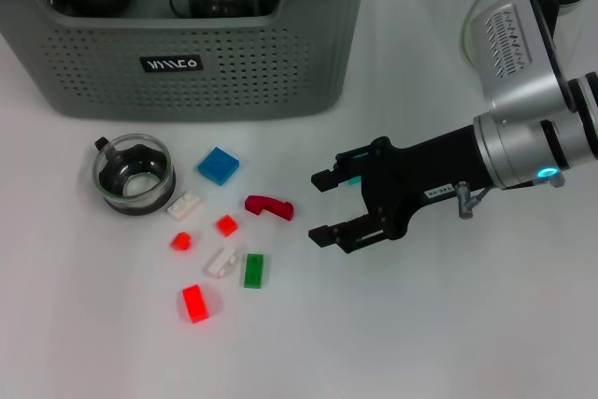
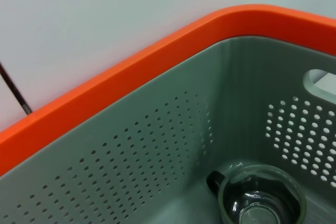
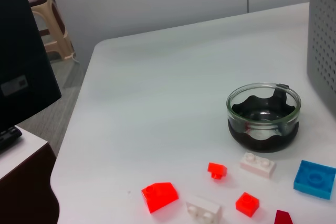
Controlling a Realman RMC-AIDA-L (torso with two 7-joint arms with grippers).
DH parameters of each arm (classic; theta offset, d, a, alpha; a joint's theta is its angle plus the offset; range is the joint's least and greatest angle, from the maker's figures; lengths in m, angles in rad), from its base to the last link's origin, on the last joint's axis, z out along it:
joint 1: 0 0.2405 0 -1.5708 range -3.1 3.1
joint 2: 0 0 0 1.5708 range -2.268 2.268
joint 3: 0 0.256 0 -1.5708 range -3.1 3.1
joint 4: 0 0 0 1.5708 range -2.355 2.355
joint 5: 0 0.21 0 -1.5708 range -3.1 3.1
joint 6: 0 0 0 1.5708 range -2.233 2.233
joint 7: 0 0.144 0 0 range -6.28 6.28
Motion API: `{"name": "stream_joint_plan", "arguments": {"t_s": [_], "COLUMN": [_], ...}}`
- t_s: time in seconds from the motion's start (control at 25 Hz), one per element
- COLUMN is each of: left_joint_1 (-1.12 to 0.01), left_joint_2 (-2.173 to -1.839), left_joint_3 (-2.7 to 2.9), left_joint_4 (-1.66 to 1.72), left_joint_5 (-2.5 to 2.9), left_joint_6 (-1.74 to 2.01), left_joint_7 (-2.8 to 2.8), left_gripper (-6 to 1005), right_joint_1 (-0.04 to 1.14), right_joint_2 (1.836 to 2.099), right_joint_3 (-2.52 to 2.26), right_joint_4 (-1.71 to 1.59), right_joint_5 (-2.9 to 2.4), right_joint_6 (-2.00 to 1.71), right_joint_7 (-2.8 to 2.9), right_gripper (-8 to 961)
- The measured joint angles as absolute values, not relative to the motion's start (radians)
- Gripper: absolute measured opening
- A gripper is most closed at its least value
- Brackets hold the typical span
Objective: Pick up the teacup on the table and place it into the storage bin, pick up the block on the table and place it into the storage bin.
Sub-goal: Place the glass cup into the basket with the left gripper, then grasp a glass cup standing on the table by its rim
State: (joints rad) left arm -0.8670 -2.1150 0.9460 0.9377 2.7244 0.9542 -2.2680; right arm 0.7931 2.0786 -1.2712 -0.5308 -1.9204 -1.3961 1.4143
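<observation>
From the head view, your right hand (image 1: 324, 205) hovers over the tabletop (image 1: 420, 324) with its fingers spread wide and nothing between them, near the dark red block (image 1: 269, 206). The teacup (image 1: 134, 174) sits on the tabletop in front of the storage bin (image 1: 187, 63), beside scattered blocks. Your left wrist view looks into the bin, where a glass cup (image 2: 260, 198) lies; you cannot tell the left hand's state. Your right wrist view shows the teacup (image 3: 264, 117) near the blue block (image 3: 314, 179).

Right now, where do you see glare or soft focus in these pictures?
Head view: soft shadows beneath the right gripper; the teacup glass shows reflections. Left wrist view: the storage bin rim near the lens looks soft. Right wrist view: even light, faint sheen on the table.
</observation>
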Motion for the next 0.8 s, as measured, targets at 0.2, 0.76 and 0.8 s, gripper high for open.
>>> {"name": "stream_joint_plan", "arguments": {"t_s": [0.2, 0.76, 0.8], "left_joint_1": [-0.86, -0.679, -0.667], "left_joint_2": [-2.111, -2.098, -2.096], "left_joint_3": [0.946, 0.828, 0.822], "left_joint_4": [0.956, 1.514, 1.53], "left_joint_5": [2.724, 2.341, 2.296], "left_joint_6": [0.959, 1.415, 1.444], "left_joint_7": [-2.28, -2.303, -2.301], "left_gripper": [507, 825, 826], "right_joint_1": [0.79, 0.79, 0.789], "right_joint_2": [2.078, 2.072, 2.071], "right_joint_3": [-1.27, -1.27, -1.27], "right_joint_4": [-0.531, -0.531, -0.531], "right_joint_5": [-1.921, -1.92, -1.92], "right_joint_6": [-1.395, -1.388, -1.388], "right_joint_7": [1.414, 1.41, 1.408], "right_gripper": [760, 760, 760]}}
